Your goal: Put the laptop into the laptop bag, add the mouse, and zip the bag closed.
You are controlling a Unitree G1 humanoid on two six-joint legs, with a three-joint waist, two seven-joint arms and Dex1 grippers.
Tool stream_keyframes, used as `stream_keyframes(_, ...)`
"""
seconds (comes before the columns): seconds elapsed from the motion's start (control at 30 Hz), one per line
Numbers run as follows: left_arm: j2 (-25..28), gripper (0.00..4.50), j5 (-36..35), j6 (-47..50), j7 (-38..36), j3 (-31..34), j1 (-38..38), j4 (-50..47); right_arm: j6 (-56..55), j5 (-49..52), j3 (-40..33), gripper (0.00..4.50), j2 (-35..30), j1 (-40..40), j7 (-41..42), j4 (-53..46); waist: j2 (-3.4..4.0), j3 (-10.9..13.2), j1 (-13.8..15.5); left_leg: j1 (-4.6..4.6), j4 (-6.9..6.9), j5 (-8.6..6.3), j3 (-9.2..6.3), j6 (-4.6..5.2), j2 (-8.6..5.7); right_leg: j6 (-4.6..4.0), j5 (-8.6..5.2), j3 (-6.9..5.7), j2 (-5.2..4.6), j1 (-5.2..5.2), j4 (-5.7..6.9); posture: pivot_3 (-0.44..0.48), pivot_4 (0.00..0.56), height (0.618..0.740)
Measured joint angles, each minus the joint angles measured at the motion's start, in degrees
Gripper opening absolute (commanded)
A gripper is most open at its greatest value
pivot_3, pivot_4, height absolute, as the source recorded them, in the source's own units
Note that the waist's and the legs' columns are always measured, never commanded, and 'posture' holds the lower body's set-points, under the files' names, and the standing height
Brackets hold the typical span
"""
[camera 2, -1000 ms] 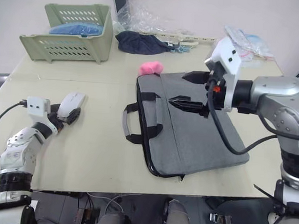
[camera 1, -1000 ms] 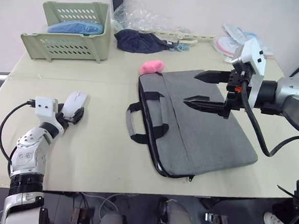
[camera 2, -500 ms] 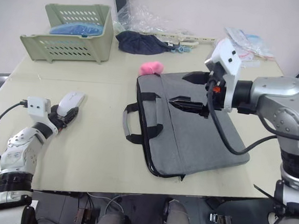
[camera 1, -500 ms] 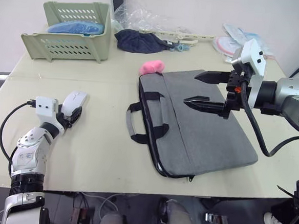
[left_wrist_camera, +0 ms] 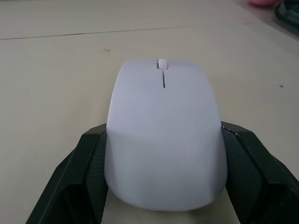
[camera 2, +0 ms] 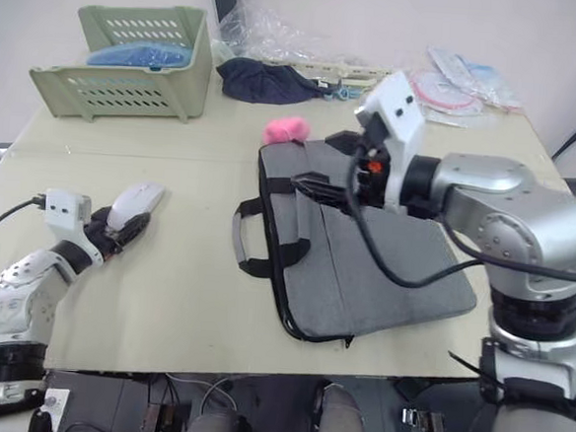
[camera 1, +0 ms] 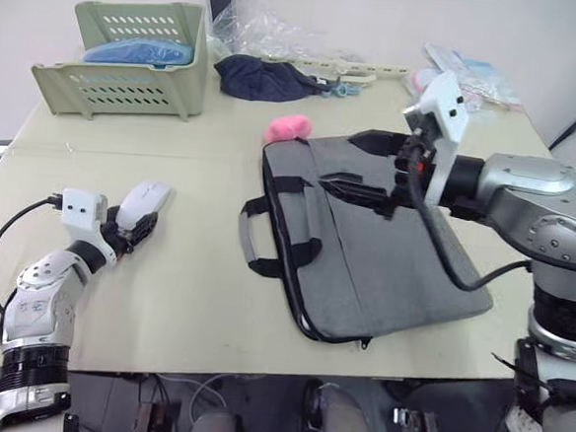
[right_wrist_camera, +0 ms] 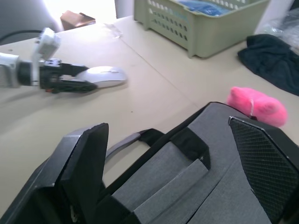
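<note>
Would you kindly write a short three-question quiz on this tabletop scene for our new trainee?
1. True or false: the left gripper has its fingers on either side of the white mouse.
2. Multiple choice: the pink plush toy lies (A) in the green basket, (B) beside the grey laptop bag, (C) on the bag's handles.
3. Fill in: the right gripper, fingers spread, hangs over the ____.

Key: 1 true; 2 B; 3 grey laptop bag.

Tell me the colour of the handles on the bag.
The handles on the grey bag are grey with black ends; the left eye view shows them best.
</note>
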Motion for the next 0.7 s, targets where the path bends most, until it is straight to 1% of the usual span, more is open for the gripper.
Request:
stream_keyframes(0.07, 2.8, 2.76, -2.3, 1.9, -2.5, 1.1, -0.1, -3.5, 2.7, -1.0, 1.1, 4.50, 5.0, 1.9, -5.8, -2.9, 0.00, 0.0, 0.0, -0.02, 0.00, 0.00, 0.00, 0.00, -0.01, 0.00, 0.00, 0.01, 0.00, -0.02, 0.00, 0.000, 0.150, 0.740)
stream_keyframes(0.13, 4.6, 2.76, -4.4, 3.4, -4.3, 2.4, -0.3, -6.6, 4.0, -2.7, 4.3, 4.50, 6.6, 4.2, -9.5, -5.0, 0.00, 0.0, 0.4, -0.04, 0.00, 0.00, -0.04, 0.01, -0.09, 0.00, 0.00, 0.02, -0.05, -0.01, -0.01, 0.000, 0.150, 0.740)
stream_keyframes(0.2, 5.6, 2.76, -5.6, 4.9, -5.6, 2.6, -0.4, -7.3, 4.4, -4.8, 6.5, 4.50, 6.9, 5.9, -12.0, -6.9, 0.00, 0.0, 0.4, -0.05, -0.03, -0.01, -0.04, 0.02, -0.13, 0.00, 0.00, 0.00, -0.07, 0.01, -0.08, 0.000, 0.150, 0.740)
stream_keyframes(0.33, 5.6, 2.76, -6.7, 7.2, -6.5, 1.6, -2.0, -7.3, 5.8, -6.9, 7.0, 4.50, 10.1, 7.6, -16.1, -8.0, 0.00, 0.0, 0.1, -0.03, -0.06, 0.00, -0.02, 0.01, -0.10, 0.00, 0.00, 0.00, 0.00, 0.01, -0.09, 0.000, 0.150, 0.740)
stream_keyframes(0.4, 5.6, 2.76, -6.7, 7.6, -6.6, 1.1, -3.6, -7.3, 5.3, -9.1, 9.5, 4.50, 10.8, 8.7, -17.8, -8.2, 0.00, 0.0, -0.1, 0.00, -0.06, 0.00, -0.02, 0.01, -0.10, 0.00, 0.00, 0.01, 0.00, 0.03, -0.08, 0.000, 0.150, 0.740)
stream_keyframes(0.43, 5.5, 2.76, -6.7, 7.7, -6.6, 0.5, -4.7, -7.3, 4.5, -11.3, 12.6, 4.50, 11.1, 9.9, -19.0, -8.2, 0.00, 0.0, -0.2, 0.00, -0.07, 0.00, 0.01, 0.01, -0.10, 0.00, 0.00, 0.03, 0.00, 0.02, -0.09, 0.000, 0.150, 0.740)
stream_keyframes(0.47, 5.1, 2.76, -6.7, 7.8, -6.6, 0.1, -5.2, -7.5, 3.8, -12.6, 14.1, 4.50, 11.2, 10.8, -19.5, -8.1, 0.00, 0.0, -0.3, 0.01, -0.07, 0.00, 0.01, 0.01, -0.10, 0.00, 0.00, 0.02, 0.00, 0.03, -0.09, 0.000, 0.150, 0.740)
stream_keyframes(0.53, 4.6, 2.76, -6.7, 7.9, -6.6, -0.4, -5.3, -7.7, 3.5, -13.9, 15.5, 4.50, 11.5, 11.4, -20.0, -7.7, 0.00, 0.0, -0.4, 0.00, -0.08, 0.00, 0.02, 0.01, -0.11, 0.00, 0.00, 0.02, 0.00, 0.02, -0.10, 0.000, 0.150, 0.740)
stream_keyframes(0.6, 3.5, 2.76, -6.7, 8.0, -6.6, -1.1, -5.4, -7.6, 2.3, -15.9, 15.8, 4.50, 13.5, 11.4, -21.3, -6.1, 0.00, 0.0, -0.8, 0.00, -0.07, 0.00, 0.02, 0.01, -0.11, 0.00, 0.00, 0.01, 0.00, 0.03, -0.09, 0.000, 0.150, 0.740)
stream_keyframes(0.7, 2.6, 2.76, -6.6, 8.0, -6.6, -3.1, -7.0, -7.6, -0.4, -20.2, 19.2, 4.50, 15.0, 11.0, -22.6, -2.1, 0.00, 0.0, -1.4, 0.01, -0.06, 0.00, 0.00, 0.01, -0.10, 0.00, 0.00, 0.02, 0.00, 0.03, -0.07, 0.000, 0.150, 0.740)
